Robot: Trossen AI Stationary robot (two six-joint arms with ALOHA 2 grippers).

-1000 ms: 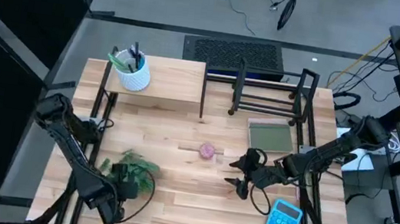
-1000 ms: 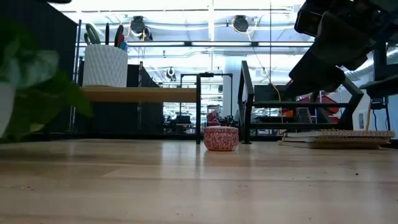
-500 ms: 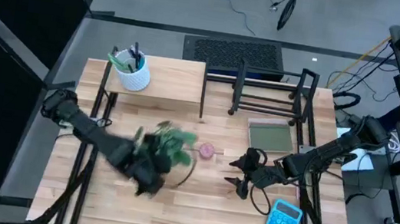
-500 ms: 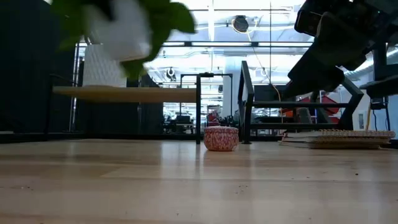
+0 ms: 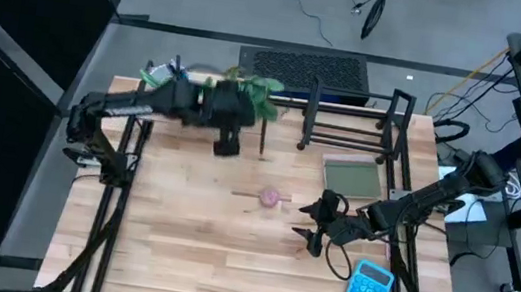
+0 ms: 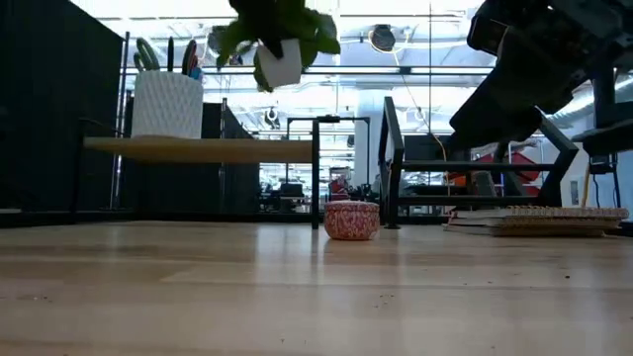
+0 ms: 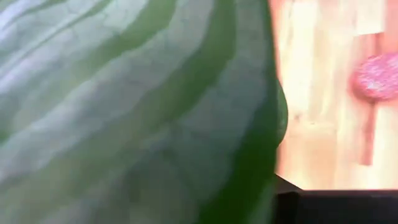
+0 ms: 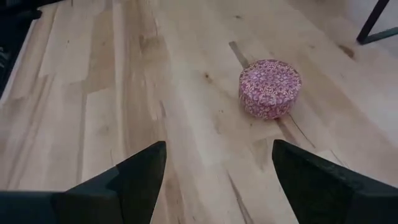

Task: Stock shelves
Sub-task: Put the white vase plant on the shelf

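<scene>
At upper left of the high view your left gripper (image 5: 229, 132) holds the potted plant (image 5: 246, 91) in its jaws, lifted above the pale-wood shelf (image 5: 207, 111), right of the white pen cup (image 5: 172, 94). The black wire rack (image 5: 349, 122) stands upper centre-right. Centre: pink tin (image 5: 270, 197) on the surface (image 5: 226, 253). Right gripper (image 5: 308, 224), jaws apart, sits beside it

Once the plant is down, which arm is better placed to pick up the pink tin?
Likely the right. The right gripper hangs open beside the pink tin, facing it. The left gripper is busy holding the potted plant above the wood shelf.
</scene>
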